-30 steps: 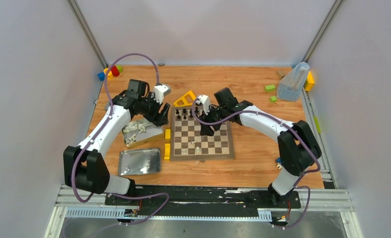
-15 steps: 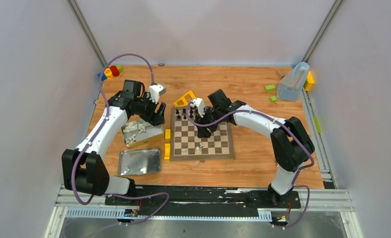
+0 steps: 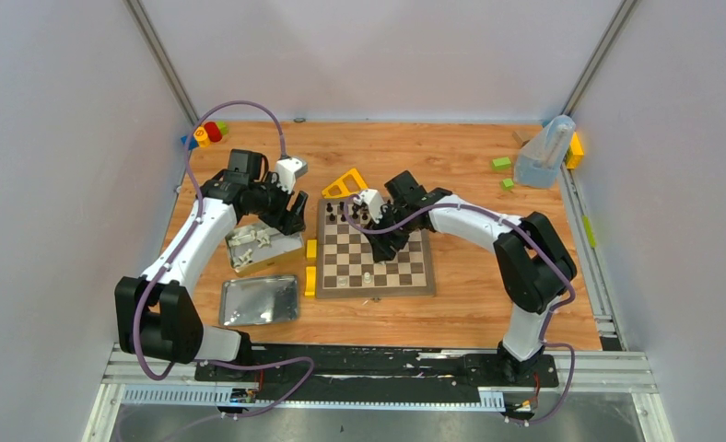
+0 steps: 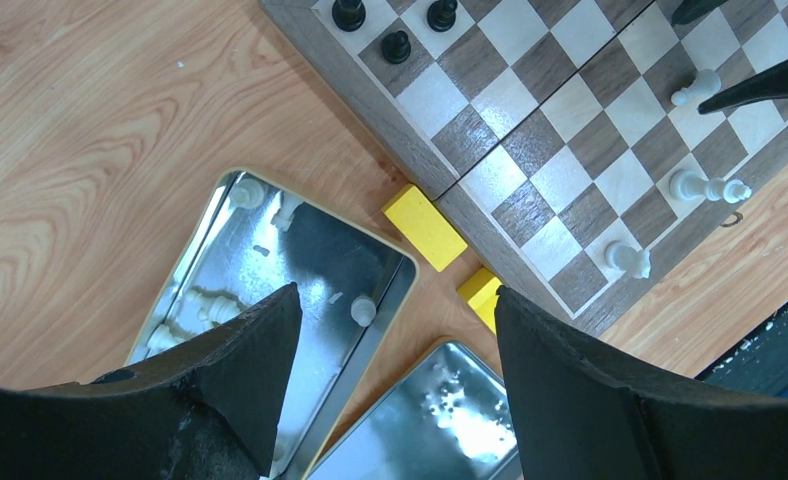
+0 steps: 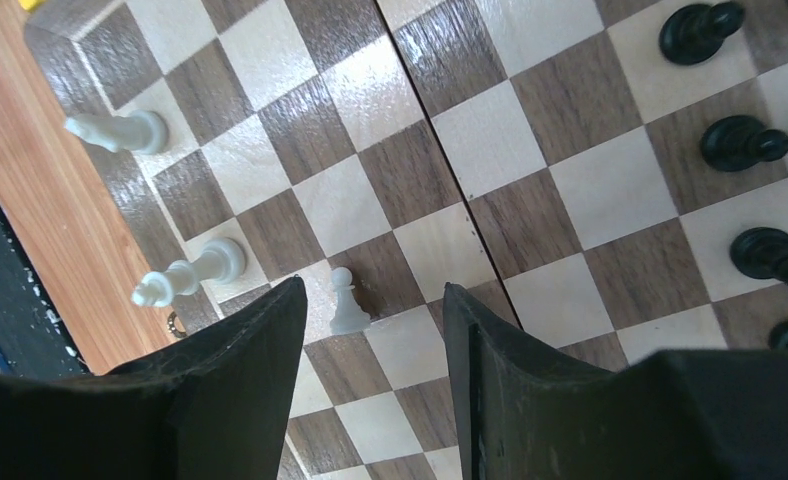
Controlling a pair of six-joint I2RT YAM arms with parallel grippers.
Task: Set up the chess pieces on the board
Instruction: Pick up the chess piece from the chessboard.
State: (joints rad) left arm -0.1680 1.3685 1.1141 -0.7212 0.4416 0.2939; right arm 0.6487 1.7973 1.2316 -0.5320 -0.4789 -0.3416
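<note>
The board (image 3: 405, 267) lies mid-table, with several black pieces (image 3: 344, 213) along its far-left edge and a few white pieces (image 3: 367, 275) near its front edge. My right gripper (image 3: 384, 247) hovers open over the board. In the right wrist view the right gripper (image 5: 375, 290) is open and empty, and a white pawn (image 5: 346, 304) lies on its side just beyond the fingertips. Two taller white pieces (image 5: 185, 275) stand to the left, black pieces (image 5: 745, 143) to the right. My left gripper (image 4: 395, 300) is open and empty above a tin (image 4: 270, 250) holding white pieces (image 4: 363, 311).
Two yellow blocks (image 4: 425, 227) lie against the board's left edge. An empty tin (image 3: 260, 300) lies near the front left. A yellow triangle (image 3: 343, 183) sits behind the board. Coloured blocks (image 3: 207, 133) are at back left, and a clear container (image 3: 544, 152) and green blocks (image 3: 501, 163) at back right.
My right gripper has come down a little over the board. My left gripper has drawn back slightly to the left above the tin.
</note>
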